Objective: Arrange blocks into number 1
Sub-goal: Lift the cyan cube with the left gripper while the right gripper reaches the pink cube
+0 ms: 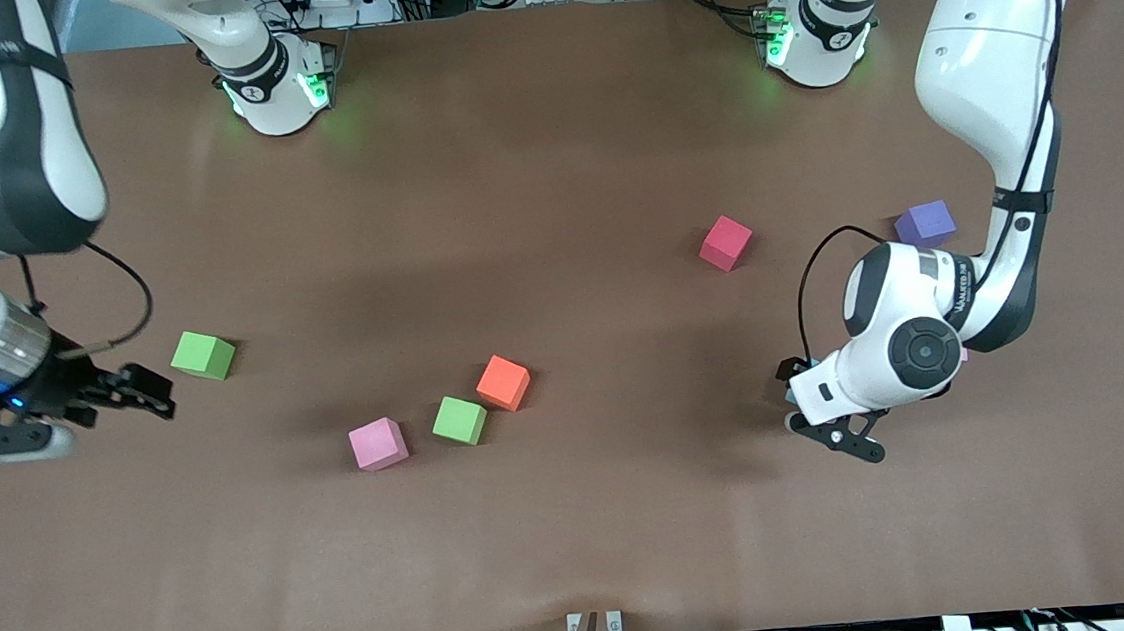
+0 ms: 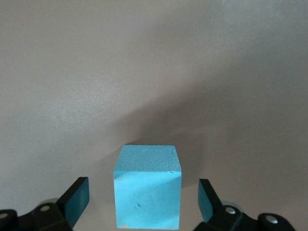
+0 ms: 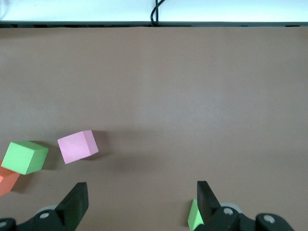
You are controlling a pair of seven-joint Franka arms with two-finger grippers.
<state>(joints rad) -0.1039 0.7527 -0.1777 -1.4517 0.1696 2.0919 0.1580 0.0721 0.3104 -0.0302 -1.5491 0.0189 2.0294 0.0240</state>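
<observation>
Blocks lie scattered on the desk in no row, so no long axis shows. Pink block, green block and orange block cluster mid-desk. Left gripper, jaws apart, straddles a blue block. Right gripper, jaws apart, sits beside another green block.

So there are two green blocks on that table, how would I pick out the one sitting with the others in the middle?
Start at the brown table and find the cluster of three blocks near its middle. The green block is the middle one, between the pink block and the orange block. The other green block sits alone toward the right arm's end.
</observation>
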